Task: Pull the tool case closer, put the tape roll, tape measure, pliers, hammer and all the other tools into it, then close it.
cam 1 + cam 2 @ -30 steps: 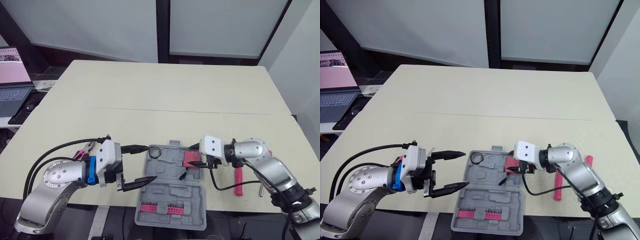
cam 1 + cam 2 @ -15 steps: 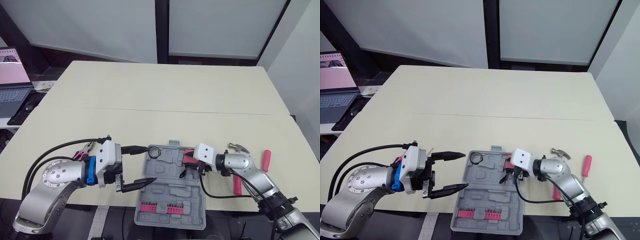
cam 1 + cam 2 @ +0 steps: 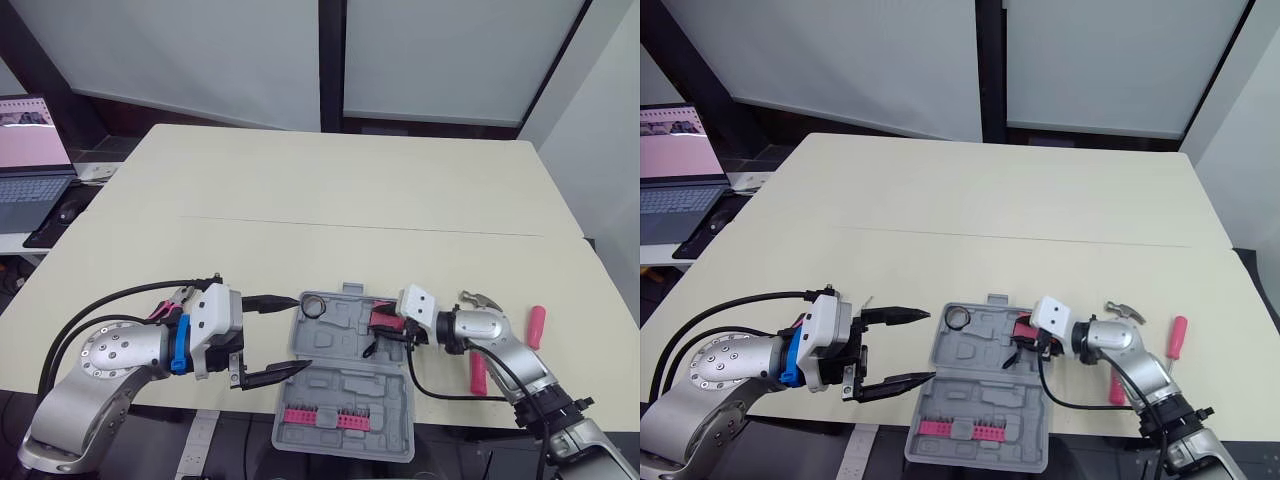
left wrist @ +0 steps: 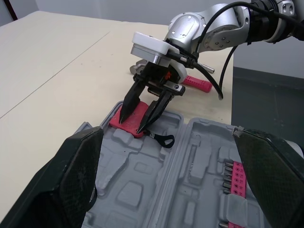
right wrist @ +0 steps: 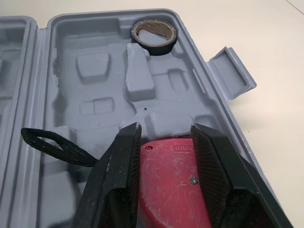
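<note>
Here our right gripper [image 4: 131, 124] pinches the scuffed red tape measure [image 5: 171, 183], half hidden between its jaws, inside the open grey moulded tool case [image 5: 95, 66]; a black tape roll [image 5: 154, 47] lies beyond them. Our left gripper [image 3: 304, 332] stands with jaws spread.

- Case [image 3: 340, 385]: grey moulded plastic, matt, faintly grainy in the wells.
- Tape roll [image 5: 153, 36], at the case's 11 o'clock: smooth black outer wrap, with a brown cardboard core that looks rough.
- Tape measure [image 5: 173, 185]: hard red plastic, scuffed with fine pale scratches, and a small metal screw in its face.
- Strap [image 5: 57, 147]: black woven cloth, matt.
- Right gripper [image 5: 165, 130] fingers [image 5: 118, 180]: black, finely ribbed on the inner faces, with a dull sheen.
- Hammer [image 3: 477, 372], at the case's 3 o'clock: shiny metal head and a dimpled pink grip.
- Bit strip [image 3: 320, 417], at the case's 6 o'clock: pink plastic holder with metal bits.
- Table [image 3: 350, 200]: cream, smooth, matt.
</note>
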You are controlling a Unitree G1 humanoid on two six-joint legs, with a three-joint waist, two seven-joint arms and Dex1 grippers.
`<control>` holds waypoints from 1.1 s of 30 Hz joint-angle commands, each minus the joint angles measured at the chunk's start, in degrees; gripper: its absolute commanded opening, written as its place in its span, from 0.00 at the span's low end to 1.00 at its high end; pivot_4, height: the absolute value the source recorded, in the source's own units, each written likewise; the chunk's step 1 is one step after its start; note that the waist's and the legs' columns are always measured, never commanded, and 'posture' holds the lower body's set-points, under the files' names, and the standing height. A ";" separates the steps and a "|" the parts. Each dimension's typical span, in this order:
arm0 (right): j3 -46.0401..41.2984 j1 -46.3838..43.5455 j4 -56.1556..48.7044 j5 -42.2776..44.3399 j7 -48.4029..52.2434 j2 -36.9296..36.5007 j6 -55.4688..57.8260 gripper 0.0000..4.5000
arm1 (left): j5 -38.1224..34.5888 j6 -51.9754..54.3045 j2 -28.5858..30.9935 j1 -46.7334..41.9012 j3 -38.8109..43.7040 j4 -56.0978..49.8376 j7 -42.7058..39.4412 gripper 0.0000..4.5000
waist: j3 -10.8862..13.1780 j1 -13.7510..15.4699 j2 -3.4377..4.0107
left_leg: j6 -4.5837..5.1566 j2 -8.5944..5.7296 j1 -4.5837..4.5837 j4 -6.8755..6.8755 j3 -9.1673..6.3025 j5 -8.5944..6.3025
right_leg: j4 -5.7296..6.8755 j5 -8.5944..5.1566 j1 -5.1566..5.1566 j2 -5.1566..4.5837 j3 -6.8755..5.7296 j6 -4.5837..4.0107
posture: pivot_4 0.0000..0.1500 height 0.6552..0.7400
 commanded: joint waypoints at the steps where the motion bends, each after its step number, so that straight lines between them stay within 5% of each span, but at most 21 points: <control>1: -0.60 -0.45 3.00 -1.15 0.08 -0.55 -2.17 0.38 | -0.73 -0.20 0.26 -0.76 0.87 -1.49 0.39 1.00 | 0.00 0.00 0.00 | 0.00 0.00 0.00 -0.01 0.00 0.00 | 0.00 0.00 0.00 0.00 0.00 0.00 | 1.00 1.00; 15: -4.95 -0.41 -12.50 5.60 2.88 -3.44 6.86 0.38 | -0.68 -0.57 -0.01 -1.54 0.60 -0.81 0.22 1.00 | 0.08 -0.15 0.08 | -0.01 0.08 -0.18 -0.31 0.09 0.01 | -0.20 0.01 -0.30 -0.08 0.07 -0.01 | 1.00 1.00; 33: -1.47 1.28 5.15 -1.41 0.31 -1.57 0.57 0.38 | 0.23 -2.05 -0.04 0.59 1.32 -0.32 -0.34 1.00 | -0.01 -0.32 0.07 | -0.01 0.10 -0.03 -0.31 0.15 0.01 | -0.20 0.01 -0.19 -0.04 0.07 -0.02 | 1.00 1.00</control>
